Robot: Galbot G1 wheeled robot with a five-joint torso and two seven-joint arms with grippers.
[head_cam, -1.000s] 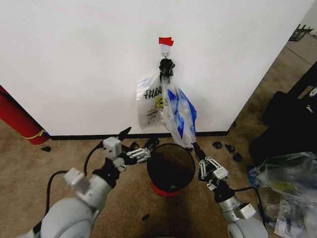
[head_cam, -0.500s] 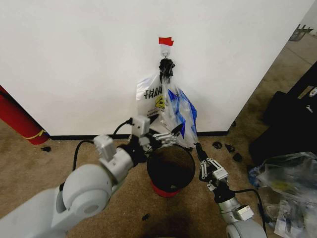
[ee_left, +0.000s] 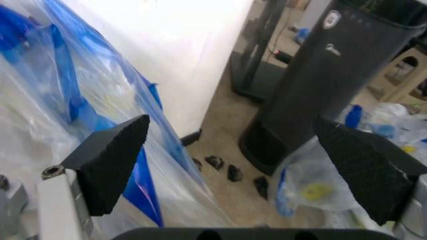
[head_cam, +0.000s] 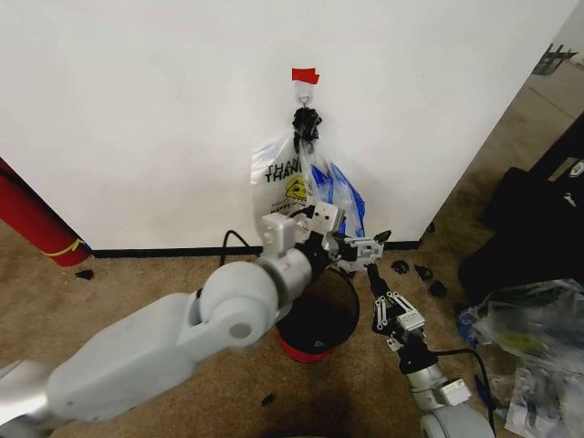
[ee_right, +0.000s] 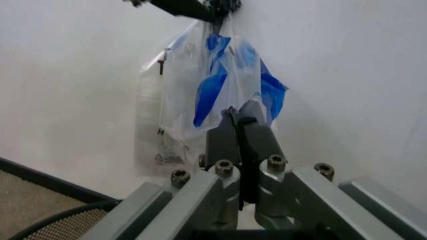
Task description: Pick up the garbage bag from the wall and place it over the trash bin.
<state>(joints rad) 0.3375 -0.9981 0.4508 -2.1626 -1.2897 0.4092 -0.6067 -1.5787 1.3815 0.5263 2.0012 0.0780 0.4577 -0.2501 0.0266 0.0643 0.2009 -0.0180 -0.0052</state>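
The garbage bag (head_cam: 315, 196) is hanging on the wall (head_cam: 137, 109) above the trash bin (head_cam: 321, 315). The left gripper (head_cam: 365, 248) (jaws apart) is reaching beside the bag's lower edge; the right gripper (head_cam: 376, 290), jaws together, is waiting near the bin's rim.

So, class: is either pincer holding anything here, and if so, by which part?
The bag is held by its lower corner. The left pincer is open beside the bag; the right pincer is shut on that corner, near the bin.

- Garbage bag (head_cam: 315, 196) hangs on the wall (head_cam: 137, 109), above the trash bin (head_cam: 319, 310).
- Left gripper (head_cam: 358, 245) just before the bag; right gripper (head_cam: 376, 285) right of the bin.
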